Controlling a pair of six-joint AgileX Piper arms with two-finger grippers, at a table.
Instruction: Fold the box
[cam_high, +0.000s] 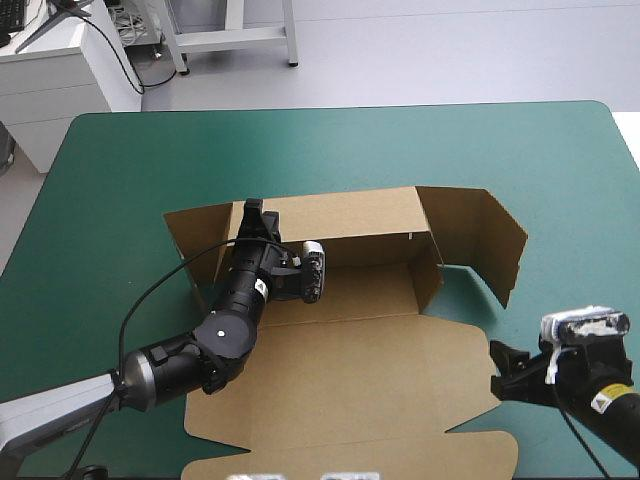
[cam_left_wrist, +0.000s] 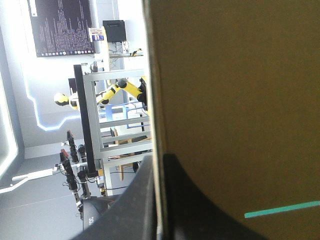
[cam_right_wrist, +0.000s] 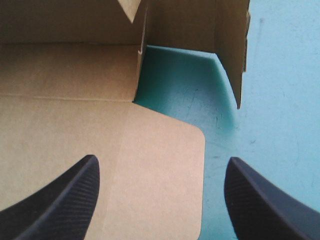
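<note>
From above, the brown box (cam_high: 340, 370) lies mid-desk (cam_high: 120, 170), with its back wall and right flap raised and its lid panel flat on the near side. My left claw (cam_high: 252, 210) reaches the raised board at the back left. My left wrist view shows the grip: the board's edge runs between my black fingers (cam_left_wrist: 195, 210), and the claw (cam_left_wrist: 160, 157) is pinched tight on it. My right claw (cam_high: 502, 368) sits just beside the lid's right edge. Its own view adds that it (cam_right_wrist: 160, 162) is spread wide, with the lid's rounded corner (cam_right_wrist: 190, 145) and teal-green cover (cam_right_wrist: 280, 100) between the fingers.
</note>
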